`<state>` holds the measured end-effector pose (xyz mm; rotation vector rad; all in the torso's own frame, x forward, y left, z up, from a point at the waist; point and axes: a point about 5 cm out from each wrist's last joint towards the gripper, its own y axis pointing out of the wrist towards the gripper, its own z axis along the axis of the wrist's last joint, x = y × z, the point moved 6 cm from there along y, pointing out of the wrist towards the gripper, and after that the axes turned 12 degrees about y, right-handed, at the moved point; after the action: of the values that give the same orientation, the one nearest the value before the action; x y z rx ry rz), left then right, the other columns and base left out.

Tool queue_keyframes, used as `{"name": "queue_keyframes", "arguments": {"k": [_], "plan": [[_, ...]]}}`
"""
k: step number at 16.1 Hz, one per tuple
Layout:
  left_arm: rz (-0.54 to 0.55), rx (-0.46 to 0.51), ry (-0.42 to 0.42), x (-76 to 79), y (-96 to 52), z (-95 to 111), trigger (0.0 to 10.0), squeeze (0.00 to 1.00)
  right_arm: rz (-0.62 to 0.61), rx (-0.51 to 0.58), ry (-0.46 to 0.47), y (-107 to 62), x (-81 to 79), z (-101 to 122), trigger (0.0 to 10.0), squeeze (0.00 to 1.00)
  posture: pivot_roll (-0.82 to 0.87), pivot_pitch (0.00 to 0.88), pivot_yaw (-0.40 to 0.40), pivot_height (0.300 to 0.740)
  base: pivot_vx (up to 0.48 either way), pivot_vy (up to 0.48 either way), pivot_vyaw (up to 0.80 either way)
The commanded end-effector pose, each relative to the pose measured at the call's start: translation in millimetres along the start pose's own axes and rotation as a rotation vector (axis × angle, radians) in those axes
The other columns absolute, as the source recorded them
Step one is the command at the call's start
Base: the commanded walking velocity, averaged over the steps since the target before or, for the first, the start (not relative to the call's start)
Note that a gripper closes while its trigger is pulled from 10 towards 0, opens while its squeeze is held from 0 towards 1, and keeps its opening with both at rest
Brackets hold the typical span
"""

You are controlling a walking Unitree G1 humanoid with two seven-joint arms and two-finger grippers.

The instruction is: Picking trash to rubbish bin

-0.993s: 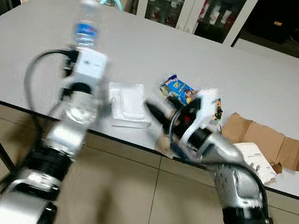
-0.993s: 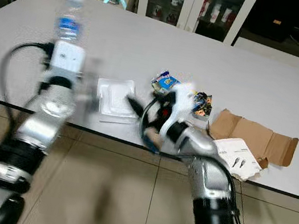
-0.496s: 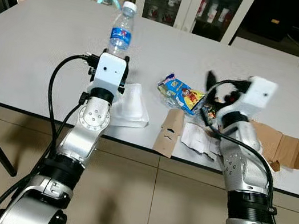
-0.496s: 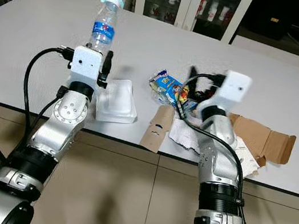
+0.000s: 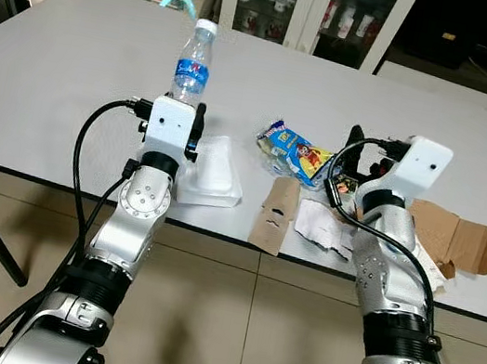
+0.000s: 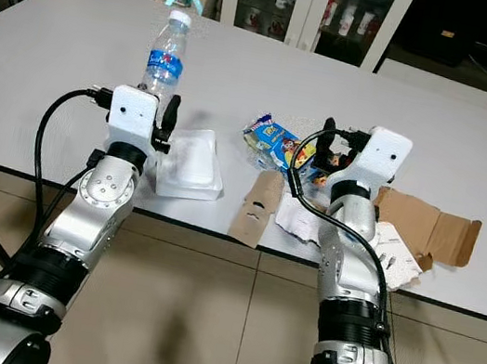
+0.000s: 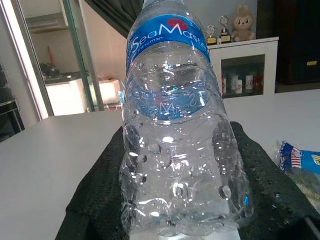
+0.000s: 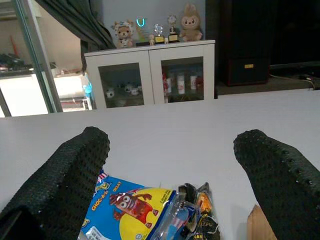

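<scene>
My left gripper [image 7: 182, 170] is shut on a clear water bottle [image 5: 194, 62] with a blue label, held upright above the white table [image 5: 64, 75]. The bottle [image 7: 180, 125] sits between the black pads. My right gripper [image 8: 175, 165] is open, its fingers [image 8: 75, 175] spread wide. It hovers well above the table near a blue snack packet [image 8: 125, 205] and a dark crumpled wrapper [image 8: 197, 212]. In the left eye view the right gripper [image 5: 352, 154] is to the right of that packet [image 5: 292, 148].
A clear plastic container [image 5: 217, 173] lies beside the left arm. A folded cardboard scrap [image 5: 275, 214] and torn white paper [image 5: 325, 227] hang at the front edge. Flattened brown cardboard [image 5: 455, 240] lies at the right. Cabinets [image 5: 303, 4] stand behind the table.
Both arms have moved and settled from a blur. The left holds the bottle upright, slightly tilted now. The right gripper moved from over the container to the right of the snack packet.
</scene>
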<state>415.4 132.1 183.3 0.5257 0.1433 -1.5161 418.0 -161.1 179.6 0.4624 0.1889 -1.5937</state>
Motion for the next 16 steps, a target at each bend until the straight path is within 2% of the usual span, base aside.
{"name": "queue_keyframes", "arguments": {"k": [1,8,16], "plan": [[-0.01,-0.018,0.018,2.8,-0.9,-4.5,10.0,0.0,-0.009,0.01,0.002,0.4,1.7,0.0,10.0,0.0,0.04,0.0,-0.078,0.74,0.0,0.0,0.0],[-0.02,-0.02,0.039,7.1,-1.7,-4.3,10.0,0.0,-0.008,-0.02,-0.002,-0.2,-0.8,-9.8,10.0,0.0,0.04,0.0,-0.079,0.74,0.0,0.0,0.0],[-0.007,-0.021,0.041,5.0,-1.0,-3.6,10.0,0.0,-0.027,-0.043,-0.009,-0.1,4.3,-13.9,10.0,0.0,0.03,0.009,-0.086,0.74,-0.28,0.0,0.0]]}}
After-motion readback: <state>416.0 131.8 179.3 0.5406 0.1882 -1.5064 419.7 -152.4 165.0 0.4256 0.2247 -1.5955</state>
